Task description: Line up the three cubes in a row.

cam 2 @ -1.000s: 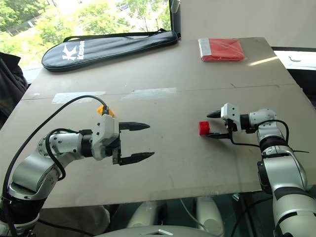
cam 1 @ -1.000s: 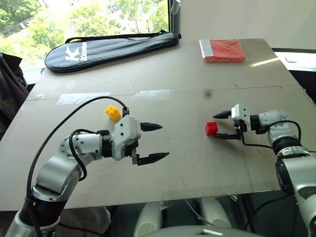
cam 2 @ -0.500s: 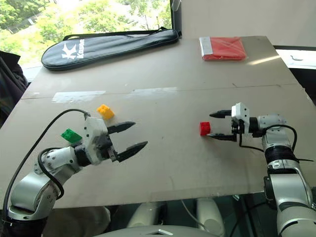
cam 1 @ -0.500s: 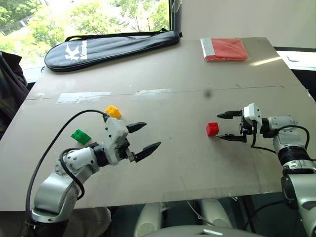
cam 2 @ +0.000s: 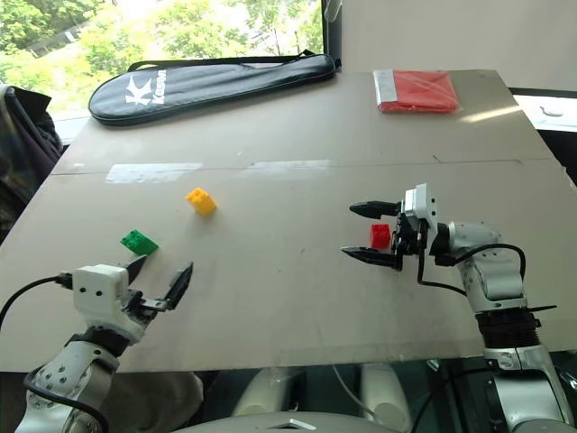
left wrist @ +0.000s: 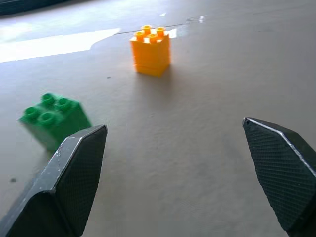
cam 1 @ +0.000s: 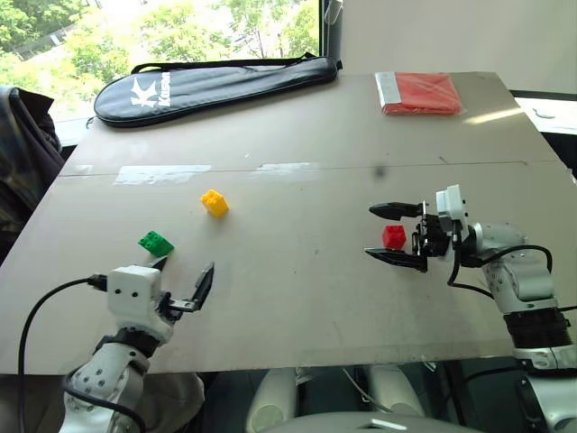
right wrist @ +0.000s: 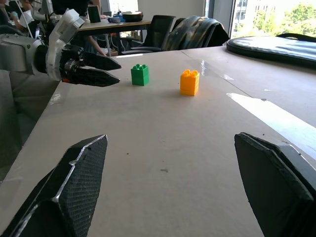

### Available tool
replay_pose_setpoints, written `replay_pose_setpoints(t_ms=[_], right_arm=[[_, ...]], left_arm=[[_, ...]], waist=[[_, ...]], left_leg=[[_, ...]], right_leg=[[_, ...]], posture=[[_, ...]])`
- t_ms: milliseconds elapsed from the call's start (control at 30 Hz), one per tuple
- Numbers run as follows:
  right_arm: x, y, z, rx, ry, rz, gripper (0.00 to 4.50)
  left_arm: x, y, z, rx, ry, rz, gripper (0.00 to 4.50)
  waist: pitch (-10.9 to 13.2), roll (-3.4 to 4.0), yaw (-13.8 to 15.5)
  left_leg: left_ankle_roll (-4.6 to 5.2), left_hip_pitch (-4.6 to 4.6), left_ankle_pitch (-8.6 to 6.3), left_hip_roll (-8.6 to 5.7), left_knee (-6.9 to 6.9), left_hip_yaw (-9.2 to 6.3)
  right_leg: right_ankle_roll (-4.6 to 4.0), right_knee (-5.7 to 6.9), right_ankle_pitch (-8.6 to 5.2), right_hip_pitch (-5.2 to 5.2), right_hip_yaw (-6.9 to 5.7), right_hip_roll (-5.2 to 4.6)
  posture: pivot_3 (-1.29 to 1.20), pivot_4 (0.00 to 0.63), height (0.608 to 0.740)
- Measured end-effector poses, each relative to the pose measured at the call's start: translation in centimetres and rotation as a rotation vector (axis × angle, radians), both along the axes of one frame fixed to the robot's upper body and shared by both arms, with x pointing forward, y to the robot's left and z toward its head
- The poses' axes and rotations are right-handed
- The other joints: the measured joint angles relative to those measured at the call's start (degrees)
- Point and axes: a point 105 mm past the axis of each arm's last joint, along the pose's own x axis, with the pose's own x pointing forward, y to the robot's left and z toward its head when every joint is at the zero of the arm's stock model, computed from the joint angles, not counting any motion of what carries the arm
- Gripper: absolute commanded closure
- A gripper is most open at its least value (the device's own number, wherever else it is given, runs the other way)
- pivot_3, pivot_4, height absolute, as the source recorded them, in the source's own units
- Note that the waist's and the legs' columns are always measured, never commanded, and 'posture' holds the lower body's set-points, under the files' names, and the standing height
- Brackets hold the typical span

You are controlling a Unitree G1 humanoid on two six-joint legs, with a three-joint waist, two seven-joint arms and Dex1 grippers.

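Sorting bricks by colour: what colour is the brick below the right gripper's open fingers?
Red; it shows best in the left eye view.

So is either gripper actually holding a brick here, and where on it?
Neither. The right gripper is open, with the red brick on the table below it, ungripped. The left gripper is open near the green brick.

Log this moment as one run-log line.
left gripper: open, near green cube | right gripper: open, above red cube | yellow cube: apart

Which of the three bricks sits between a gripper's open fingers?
None; the red brick is below the right gripper's open fingers; green and yellow lie outside any gripper.
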Motion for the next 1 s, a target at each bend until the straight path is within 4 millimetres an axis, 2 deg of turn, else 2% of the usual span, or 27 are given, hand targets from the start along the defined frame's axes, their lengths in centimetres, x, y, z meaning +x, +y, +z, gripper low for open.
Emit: replay_pose_setpoints(t_ms=[67, 167, 400, 500, 633, 1000], right_arm=[[-0.1, -0.2, 0.0, -0.007, -0.013, 0.004, 0.28], [0.0, -1.5, 0.3, -0.025, -0.037, -0.007, 0.28], [0.3, -7.0, 0.7, -0.054, -0.047, -0.067, 0.28], [0.1, -8.2, 0.7, -0.056, -0.065, -0.082, 0.28], [-0.2, -8.5, 0.2, -0.053, -0.054, -0.088, 0.28], [-0.4, -8.0, 0.7, -0.020, -0.063, -0.091, 0.28]], left_arm=[[0.3, 1.3, -0.2, 0.008, -0.020, 0.100, 0.00], [0.7, 2.5, -0.4, 0.018, -0.028, 0.182, 0.00], [2.3, 2.9, -0.9, 0.014, -0.050, 0.229, 0.00], [2.9, 2.9, -1.1, 0.017, -0.050, 0.241, 0.00], [4.1, 2.7, -1.1, 0.023, -0.063, 0.272, 0.00], [5.1, 3.2, -2.5, -0.042, -0.007, 0.588, 0.00]], waist=[[0.0, -0.02, 0.1], [0.0, -0.04, 0.0], [0.0, -0.07, 0.0], [0.0, -0.08, -0.2], [0.0, -0.07, -0.2], [0.0, -0.09, 0.1]], left_leg=[[0.00, -0.01, 0.00, -0.03, 0.01, -0.03], [0.00, -0.01, 0.00, -0.04, 0.01, -0.04], [0.01, 0.00, 0.00, -0.03, 0.00, -0.03], [0.01, 0.04, 0.00, 0.02, 0.00, 0.01], [0.00, 0.04, 0.00, 0.05, 0.00, 0.03], [-0.01, 0.02, 0.00, 0.00, 0.00, -0.04]], right_leg=[[0.00, 0.00, 0.00, 0.01, -0.04, 0.00], [0.01, -0.01, 0.00, 0.03, -0.05, 0.00], [0.01, -0.03, 0.00, 0.06, -0.06, 0.00], [0.00, -0.02, 0.00, 0.06, 0.00, 0.07], [0.01, 0.01, 0.01, 0.06, 0.03, 0.07], [0.02, 0.01, 0.01, 0.06, -0.02, 0.02]], posture=[[0.00, 0.150, 0.740], [0.00, 0.150, 0.740], [0.00, 0.150, 0.740], [0.00, 0.150, 0.740], [0.00, 0.150, 0.740], [0.00, 0.150, 0.740]])
